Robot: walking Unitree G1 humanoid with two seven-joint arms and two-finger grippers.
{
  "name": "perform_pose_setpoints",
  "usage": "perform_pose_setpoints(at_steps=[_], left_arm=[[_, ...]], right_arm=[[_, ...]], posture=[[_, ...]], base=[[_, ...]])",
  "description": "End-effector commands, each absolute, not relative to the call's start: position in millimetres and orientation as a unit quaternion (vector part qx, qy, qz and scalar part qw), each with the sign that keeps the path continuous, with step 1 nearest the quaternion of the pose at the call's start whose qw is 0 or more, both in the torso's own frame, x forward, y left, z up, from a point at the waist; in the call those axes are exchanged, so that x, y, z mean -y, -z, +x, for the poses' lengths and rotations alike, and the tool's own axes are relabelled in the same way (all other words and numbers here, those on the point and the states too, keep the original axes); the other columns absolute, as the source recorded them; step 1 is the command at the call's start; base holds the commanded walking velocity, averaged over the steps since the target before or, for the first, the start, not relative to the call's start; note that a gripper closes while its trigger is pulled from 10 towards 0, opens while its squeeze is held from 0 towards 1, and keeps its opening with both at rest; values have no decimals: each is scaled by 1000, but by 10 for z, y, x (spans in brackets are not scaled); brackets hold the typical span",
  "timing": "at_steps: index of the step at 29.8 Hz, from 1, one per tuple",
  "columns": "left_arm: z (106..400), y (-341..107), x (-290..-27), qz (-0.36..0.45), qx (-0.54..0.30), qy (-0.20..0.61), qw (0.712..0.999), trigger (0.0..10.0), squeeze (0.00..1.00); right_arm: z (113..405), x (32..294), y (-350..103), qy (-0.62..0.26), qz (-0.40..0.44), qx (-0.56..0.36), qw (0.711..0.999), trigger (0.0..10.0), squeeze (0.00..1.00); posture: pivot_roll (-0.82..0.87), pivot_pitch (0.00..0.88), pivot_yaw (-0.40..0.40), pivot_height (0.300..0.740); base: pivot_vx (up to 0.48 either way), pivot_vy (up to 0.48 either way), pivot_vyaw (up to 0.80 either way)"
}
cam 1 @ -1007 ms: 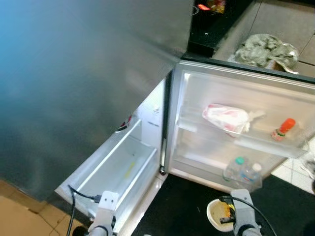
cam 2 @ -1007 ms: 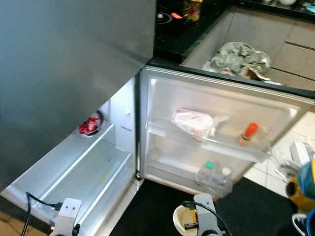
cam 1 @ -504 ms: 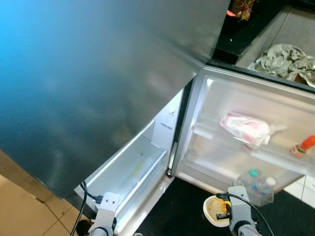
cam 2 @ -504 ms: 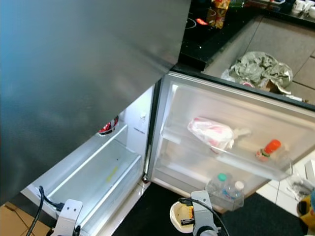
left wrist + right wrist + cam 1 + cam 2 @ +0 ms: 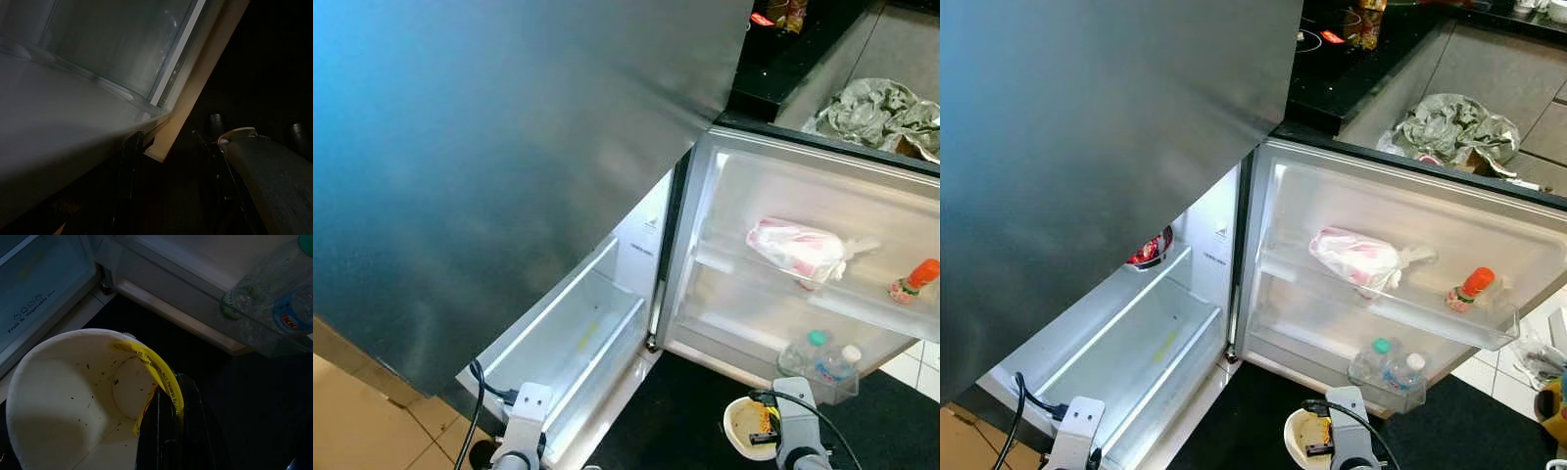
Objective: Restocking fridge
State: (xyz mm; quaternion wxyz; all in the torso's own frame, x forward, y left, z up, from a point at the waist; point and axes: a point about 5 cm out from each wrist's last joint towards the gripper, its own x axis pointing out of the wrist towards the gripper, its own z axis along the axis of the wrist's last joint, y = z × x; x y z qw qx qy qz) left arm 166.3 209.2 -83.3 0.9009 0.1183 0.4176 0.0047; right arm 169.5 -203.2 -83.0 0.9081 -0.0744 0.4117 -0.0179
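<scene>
The fridge's lower door (image 5: 803, 186) stands open. On its upper shelf lie a pink-and-white bag (image 5: 795, 249) and an orange-capped bottle (image 5: 913, 280). Two water bottles (image 5: 822, 357) stand in its bottom shelf. Inside, the clear crisper drawer (image 5: 568, 338) is pushed in, with a red item (image 5: 1148, 251) in a bowl on the shelf above it. My right gripper (image 5: 166, 401) is low in front of the door, shut on the rim of a white cup (image 5: 73, 396) with a yellow band. My left gripper (image 5: 168, 181) hangs open by the drawer's front corner.
The steel upper door (image 5: 509, 147) looms over the left half of the view. A black counter (image 5: 1332, 59) with small items and a crumpled grey-green cloth (image 5: 1454, 122) lie behind the door. A black mat (image 5: 1449, 431) covers the floor below it; tan tiles (image 5: 352, 411) are at the left.
The whole picture has shifted as my head turned, so the fridge door now sits further right. Both arms and the held cup keep the same pose.
</scene>
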Motion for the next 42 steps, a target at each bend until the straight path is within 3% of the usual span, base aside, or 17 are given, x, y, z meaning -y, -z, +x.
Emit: perform_pose_setpoints(at_steps=[1,42], left_arm=[[1615,840,-2183,121,-426,-20,896,10000,0],[1618,840,-2154,117,-423,-18,898,10000,0]], right_arm=[[1691,2054,829,24,-69,-413,908,10000,0],[1627,2061,857,20,-76,-422,903,10000,0]], posture=[[-62,78,-49,740],[-63,81,-52,740]], base=[[0,0,0],[0,0,0]])
